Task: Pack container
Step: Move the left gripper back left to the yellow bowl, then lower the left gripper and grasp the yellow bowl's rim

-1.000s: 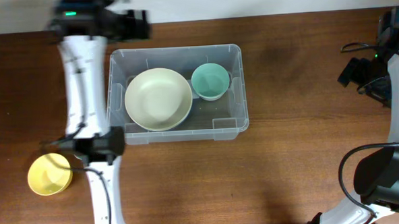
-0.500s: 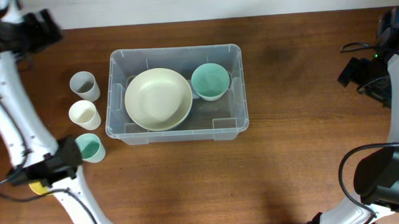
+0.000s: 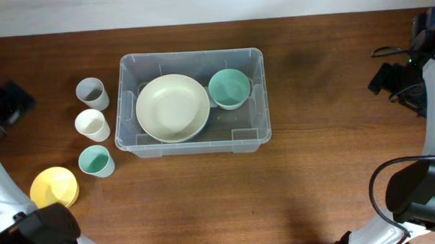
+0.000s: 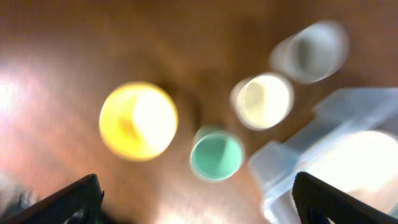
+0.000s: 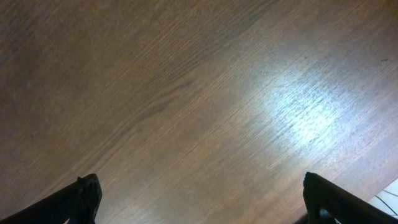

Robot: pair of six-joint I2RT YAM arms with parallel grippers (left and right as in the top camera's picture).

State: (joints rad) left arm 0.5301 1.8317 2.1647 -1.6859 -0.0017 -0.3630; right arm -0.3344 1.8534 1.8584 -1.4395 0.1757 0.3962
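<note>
The clear plastic container (image 3: 191, 55) stands mid-table and holds a large cream bowl (image 3: 172, 108) and a small teal bowl (image 3: 228, 88). Left of it stand a grey cup (image 3: 91, 92), a cream cup (image 3: 92, 125) and a teal cup (image 3: 96, 161), with a yellow bowl (image 3: 54, 189) at the front left. My left gripper (image 3: 7, 102) is at the far left edge, open and empty. Its blurred wrist view shows the yellow bowl (image 4: 138, 121), teal cup (image 4: 216, 155), cream cup (image 4: 263, 101), grey cup (image 4: 310, 53) and a container corner (image 4: 280, 165) beyond the open fingers (image 4: 198, 205). My right gripper (image 3: 399, 81) is open and empty.
The right wrist view shows only bare brown wood between the open fingers (image 5: 199, 202). The right arm and its cables stand at the table's far right edge. The left arm's base is at the front left corner.
My left arm has swung from beside the container's left side out to the far left edge, uncovering the three cups. The right arm has not moved.
</note>
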